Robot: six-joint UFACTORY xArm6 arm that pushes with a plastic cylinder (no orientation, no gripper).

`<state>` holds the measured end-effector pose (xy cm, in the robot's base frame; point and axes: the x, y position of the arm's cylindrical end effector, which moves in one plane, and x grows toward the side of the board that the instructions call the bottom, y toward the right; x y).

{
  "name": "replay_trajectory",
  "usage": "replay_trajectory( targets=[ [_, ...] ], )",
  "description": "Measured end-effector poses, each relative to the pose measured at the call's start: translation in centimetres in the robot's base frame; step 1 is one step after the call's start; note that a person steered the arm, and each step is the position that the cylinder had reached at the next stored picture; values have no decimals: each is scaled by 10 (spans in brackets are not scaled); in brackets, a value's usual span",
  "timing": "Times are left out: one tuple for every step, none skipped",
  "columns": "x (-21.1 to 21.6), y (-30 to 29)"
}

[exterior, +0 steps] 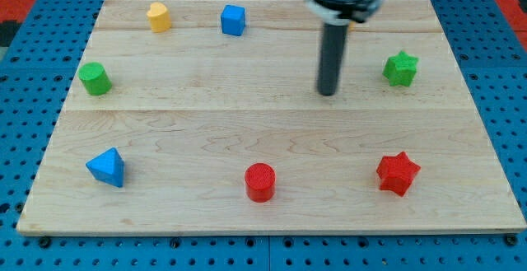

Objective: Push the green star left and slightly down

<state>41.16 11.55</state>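
red round block (260, 181) sits closest. my tip (328, 92), with no claw to see, is left of the green star (400, 68); pushing from here could send it right.

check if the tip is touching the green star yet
Apart. The camera view shows bare board between my tip and the green star, which sits off to the tip's right.

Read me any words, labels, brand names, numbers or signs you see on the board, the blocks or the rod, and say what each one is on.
None: no text, number or sign shows on the board, the rod above my tip, the green star or the other blocks.
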Motion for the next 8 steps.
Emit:
replay_trajectory(
  targets=[
    [54, 54],
    [29, 132],
    [-28, 147],
    [-39, 106],
    [-52, 82],
    [-75, 78],
    [-36, 35],
    [7, 29]
  ],
)
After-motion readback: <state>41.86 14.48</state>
